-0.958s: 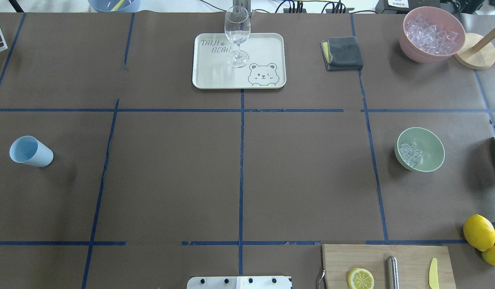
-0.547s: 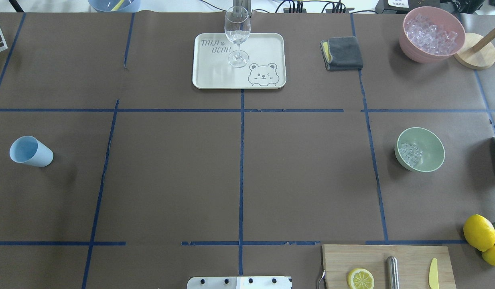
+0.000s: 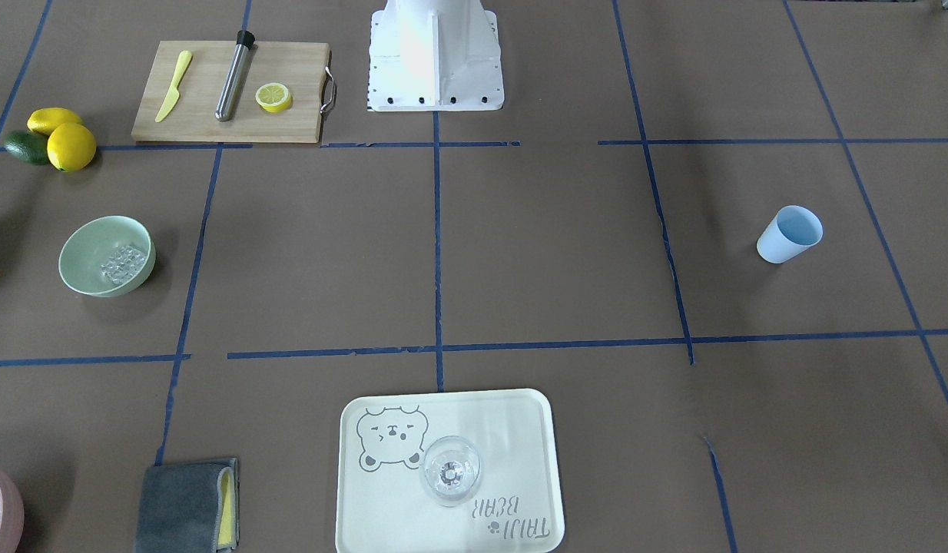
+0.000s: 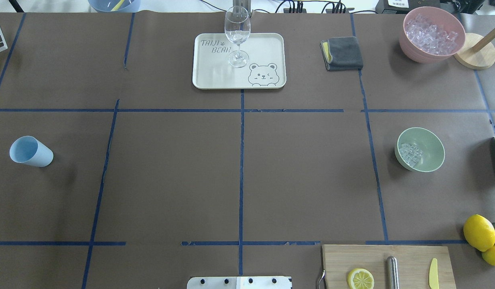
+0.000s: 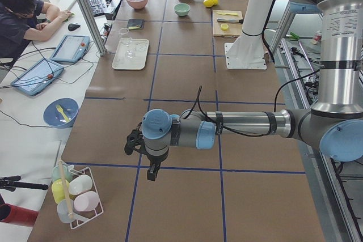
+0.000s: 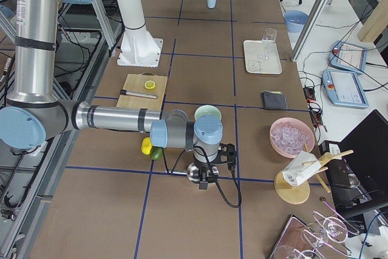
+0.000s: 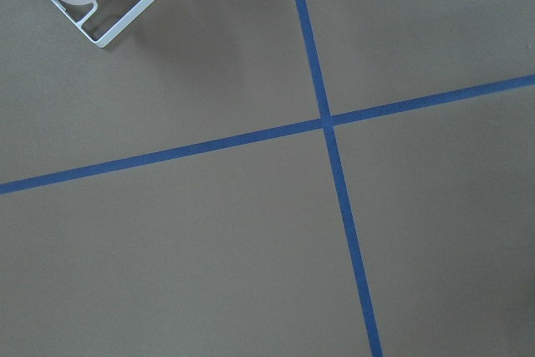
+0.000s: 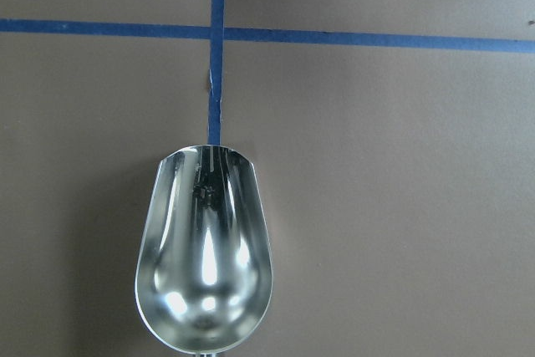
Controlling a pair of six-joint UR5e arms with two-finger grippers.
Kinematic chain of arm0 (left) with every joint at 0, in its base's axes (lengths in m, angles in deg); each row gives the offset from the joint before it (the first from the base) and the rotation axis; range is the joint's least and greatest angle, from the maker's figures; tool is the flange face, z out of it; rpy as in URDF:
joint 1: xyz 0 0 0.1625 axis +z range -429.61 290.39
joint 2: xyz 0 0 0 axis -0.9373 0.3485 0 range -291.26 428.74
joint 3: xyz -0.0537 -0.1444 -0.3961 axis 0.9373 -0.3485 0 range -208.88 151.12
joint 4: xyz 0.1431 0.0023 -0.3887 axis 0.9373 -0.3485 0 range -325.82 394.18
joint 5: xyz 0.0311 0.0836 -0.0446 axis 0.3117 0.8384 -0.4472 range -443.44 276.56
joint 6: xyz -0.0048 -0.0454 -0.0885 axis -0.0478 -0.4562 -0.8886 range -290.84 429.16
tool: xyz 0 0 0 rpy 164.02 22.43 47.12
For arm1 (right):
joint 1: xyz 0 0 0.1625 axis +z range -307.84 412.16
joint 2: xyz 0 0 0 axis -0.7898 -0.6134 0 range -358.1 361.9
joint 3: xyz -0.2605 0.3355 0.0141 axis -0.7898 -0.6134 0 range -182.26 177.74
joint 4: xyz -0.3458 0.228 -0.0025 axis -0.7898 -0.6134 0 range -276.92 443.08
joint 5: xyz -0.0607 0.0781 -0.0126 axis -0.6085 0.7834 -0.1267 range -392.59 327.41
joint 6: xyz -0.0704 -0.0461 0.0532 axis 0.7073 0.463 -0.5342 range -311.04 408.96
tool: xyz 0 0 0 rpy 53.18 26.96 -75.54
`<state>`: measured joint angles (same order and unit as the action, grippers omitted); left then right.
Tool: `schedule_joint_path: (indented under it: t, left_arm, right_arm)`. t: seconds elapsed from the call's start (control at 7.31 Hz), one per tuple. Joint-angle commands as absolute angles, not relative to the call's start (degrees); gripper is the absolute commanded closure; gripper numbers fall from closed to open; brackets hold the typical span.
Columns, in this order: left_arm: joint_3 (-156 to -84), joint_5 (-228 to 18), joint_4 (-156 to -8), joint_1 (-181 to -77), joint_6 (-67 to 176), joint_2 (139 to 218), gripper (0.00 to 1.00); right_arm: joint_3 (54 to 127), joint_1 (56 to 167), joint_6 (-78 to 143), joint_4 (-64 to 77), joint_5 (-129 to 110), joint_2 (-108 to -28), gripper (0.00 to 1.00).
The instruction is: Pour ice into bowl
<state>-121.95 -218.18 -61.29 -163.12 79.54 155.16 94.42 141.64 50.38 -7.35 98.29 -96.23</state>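
Observation:
The mint-green bowl (image 4: 429, 145) (image 3: 86, 246) stands on the robot's right side of the table, with a small heap of ice (image 4: 410, 153) (image 3: 124, 263) inside it. An empty metal scoop (image 8: 205, 257) fills the right wrist view, over bare brown paper; no fingers show there. The right gripper (image 6: 204, 181) points down at the scoop (image 6: 194, 172) beyond the bowl (image 6: 208, 113); I cannot tell whether it is open or shut. The left gripper (image 5: 152, 173) hangs over the table's far left end, away from the bowl; its state cannot be told.
A pink tub (image 4: 410, 44) full of ice stands at the back right beside a wooden stand (image 4: 476, 56). There are also a grey cloth (image 4: 342, 53), a tray (image 4: 263, 48) with a wine glass (image 4: 237, 34), a light blue cup (image 4: 31, 151), a cutting board (image 4: 376, 257) and lemons (image 4: 479, 232).

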Motion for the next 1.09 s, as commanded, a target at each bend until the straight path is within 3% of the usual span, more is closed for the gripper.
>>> schedule_joint_path:
  t: [0.0, 0.96]
  left_arm:
    - [-121.6, -218.2, -61.6, -163.1, 79.7, 154.8, 0.0]
    - [-121.4, -218.2, -61.8, -163.0, 79.9, 154.9, 0.0]
  right_arm:
    - [95.7, 141.6, 50.4, -8.3, 98.6, -97.0, 0.0]
    - [95.7, 140.8, 50.1, -8.5, 98.8, -96.4, 0.0]
